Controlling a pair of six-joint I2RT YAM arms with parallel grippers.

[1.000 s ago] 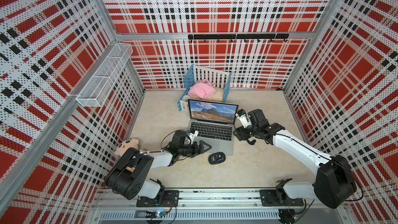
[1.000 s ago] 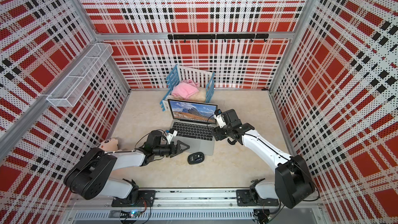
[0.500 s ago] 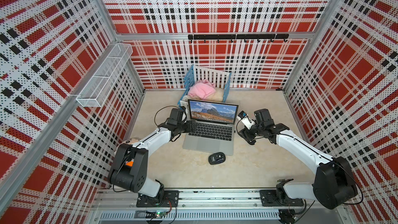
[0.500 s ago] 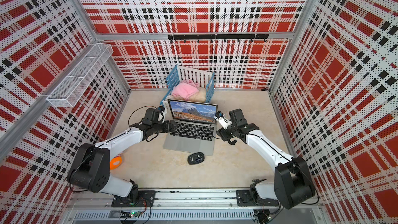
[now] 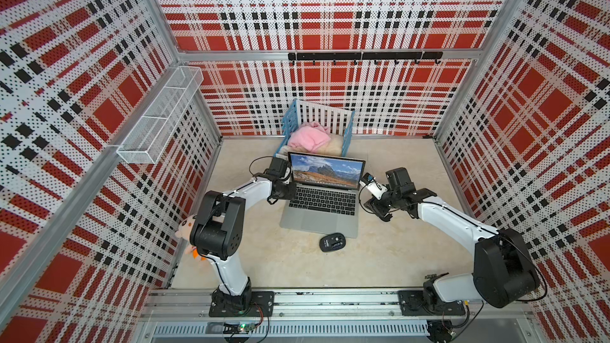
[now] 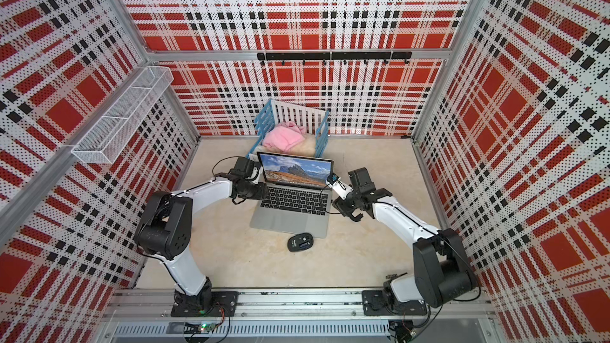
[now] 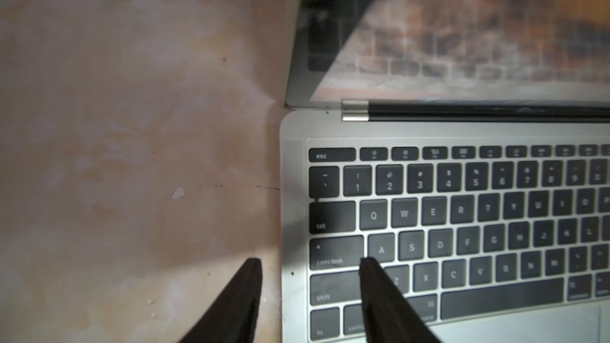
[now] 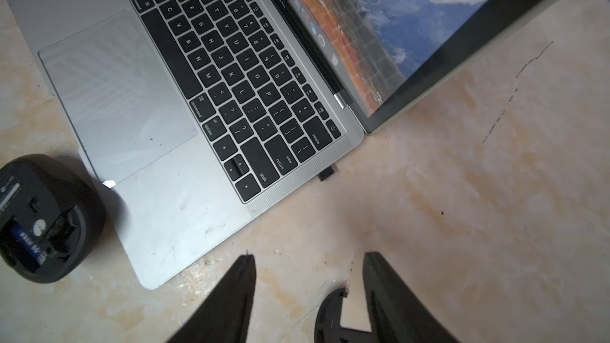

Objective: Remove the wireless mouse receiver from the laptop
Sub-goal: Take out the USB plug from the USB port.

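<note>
The silver-grey laptop (image 5: pixel 318 222) (image 6: pixel 290 224) stands open mid-table, a mountain picture on its screen. The wireless mouse receiver (image 8: pixel 327 173), a tiny black stub, sticks out of its right edge beside the return key. My right gripper (image 8: pixel 308 255) (image 5: pixel 368 206) hovers open over the bare table just off that edge, a short way from the stub, nothing between its fingers. My left gripper (image 7: pixel 310 260) (image 5: pixel 292 192) is open at the laptop's (image 7: pixel 293 193) left edge, with one finger over the table and the other over the caps-lock key.
A black mouse (image 5: pixel 332 242) (image 8: pixel 43 219) lies upside down, its bay open, at the laptop's front right corner. A black curved piece (image 8: pixel 330 311) lies under my right gripper. A crib (image 5: pixel 317 117) with pink cloth stands behind the screen. A plush toy (image 5: pixel 185 226) sits by the left arm.
My left arm swung from the laptop's front, near the mouse, back to its left edge, and its jaws narrowed. My right gripper drew slightly away from the right edge and narrowed a little.
</note>
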